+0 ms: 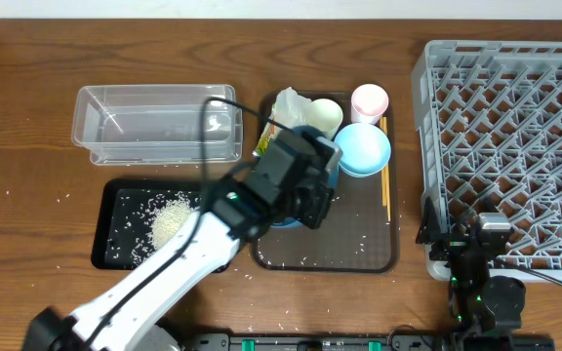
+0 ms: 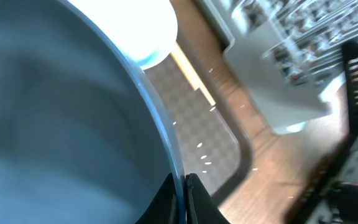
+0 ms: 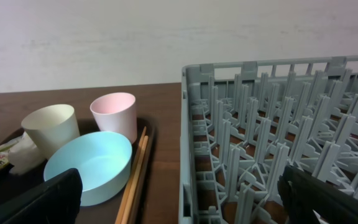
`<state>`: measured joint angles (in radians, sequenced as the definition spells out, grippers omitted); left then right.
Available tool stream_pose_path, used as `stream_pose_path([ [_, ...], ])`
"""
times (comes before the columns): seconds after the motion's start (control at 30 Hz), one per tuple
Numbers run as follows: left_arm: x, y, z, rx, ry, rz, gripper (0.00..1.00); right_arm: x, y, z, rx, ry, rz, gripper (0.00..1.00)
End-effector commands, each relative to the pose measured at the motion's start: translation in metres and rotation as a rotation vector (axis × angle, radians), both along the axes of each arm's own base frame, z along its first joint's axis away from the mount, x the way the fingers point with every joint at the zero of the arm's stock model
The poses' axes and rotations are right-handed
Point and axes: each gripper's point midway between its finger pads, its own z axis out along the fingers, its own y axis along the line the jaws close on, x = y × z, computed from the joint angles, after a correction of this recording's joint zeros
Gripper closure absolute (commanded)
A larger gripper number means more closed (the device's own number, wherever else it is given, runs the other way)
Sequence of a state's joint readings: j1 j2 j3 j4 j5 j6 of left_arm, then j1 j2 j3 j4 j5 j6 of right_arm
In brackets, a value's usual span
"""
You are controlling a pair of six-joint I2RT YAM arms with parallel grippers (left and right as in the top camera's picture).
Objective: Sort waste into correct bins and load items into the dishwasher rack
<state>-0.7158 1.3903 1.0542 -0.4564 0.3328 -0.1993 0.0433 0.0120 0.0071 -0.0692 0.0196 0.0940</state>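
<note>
Overhead was no help for the left gripper [image 2: 182,186]. My own arm sat over the brown tray [image 1: 359,244] and hid nearly all of the plate [image 2: 61,112], with just slivers of blue poking out. The left wrist cam had the real story: both fingertips were pressed on the plate's rim, pinching it. The plate's round, so it had no long axis. In that cam its rim ran diagonally from top left down to the fingertips, and I couldn't tell if it lay flat or tipped. It was over the left half of the brown tray, with the bowl [image 1: 364,148] just to its right.

The right wrist cam showed what overhead flattened. The white cup [image 3: 50,127] and pink cup [image 3: 114,114] stood upright behind the bowl, and the chopsticks [image 3: 135,174] ran near-to-far beside the rack [image 3: 272,143]. The right gripper [image 3: 185,202] had its fingers spread wide, holding nothing, by the rack's near left corner.

Only overhead caught the tub [image 1: 157,124], long side left-right, and the black tray [image 1: 115,200] just nearer, holding rice [image 1: 169,222]. The tissue [image 1: 286,102] and wrapper [image 1: 264,138] sat at the brown tray's far left corner.
</note>
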Motion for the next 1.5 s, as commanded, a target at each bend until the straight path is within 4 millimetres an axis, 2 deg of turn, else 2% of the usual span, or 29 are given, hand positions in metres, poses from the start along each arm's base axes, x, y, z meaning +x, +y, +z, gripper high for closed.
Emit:
stream_pose_path([
  [0.0,0.010,-0.009,-0.012,0.054,-0.042,-0.014,0.93,0.000,-0.004,0.000,-0.014,-0.001,-0.020,0.01],
  [0.13,0.002,-0.017,-0.029,0.082,0.001,-0.046,0.92,0.000,-0.004,0.000,-0.014,-0.001,-0.020,0.01],
  [0.33,-0.007,-0.024,-0.033,0.088,0.011,-0.075,0.90,0.000,-0.004,0.000,-0.014,-0.001,-0.020,0.01],
  [0.47,-0.011,-0.021,-0.036,0.104,0.028,-0.078,0.75,0.000,-0.004,0.000,-0.014,-0.001,-0.020,0.01],
  [0.6,-0.011,-0.021,-0.034,0.103,0.025,-0.078,0.67,0.000,-0.004,0.000,-0.014,-0.001,-0.020,0.01],
  [0.67,-0.009,-0.019,-0.031,0.102,0.009,-0.070,0.58,0.000,-0.004,0.000,-0.014,-0.001,-0.020,0.01],
  [0.73,-0.002,-0.015,-0.026,0.117,-0.032,-0.039,0.54,0.000,-0.004,0.000,-0.014,-0.001,-0.020,0.01],
  [0.8,0.009,-0.007,-0.018,0.139,-0.092,0.011,0.53,0.000,-0.004,0.000,-0.014,-0.001,-0.020,0.01],
  [0.93,0.036,0.020,0.012,0.175,-0.244,0.155,0.43,0.000,-0.004,0.000,-0.014,-0.001,-0.020,0.01],
  [1.1,0.070,0.077,0.057,0.188,-0.388,0.395,0.36,0.000,-0.004,0.000,-0.014,-0.001,-0.020,0.01],
  [1.13,0.075,0.087,0.064,0.174,-0.395,0.433,0.32,0.000,-0.004,0.000,-0.014,-0.001,-0.020,0.01],
  [1.23,0.087,0.119,0.077,0.122,-0.379,0.542,0.28,0.000,-0.004,0.000,-0.014,-0.001,-0.020,0.01],
  [1.3,0.091,0.126,0.081,0.060,-0.338,0.532,0.28,0.000,-0.004,0.000,-0.014,-0.001,-0.020,0.01],
  [1.47,0.093,0.127,0.093,-0.076,-0.190,0.449,0.28,0.000,-0.004,0.000,-0.014,-0.001,-0.020,0.01],
])
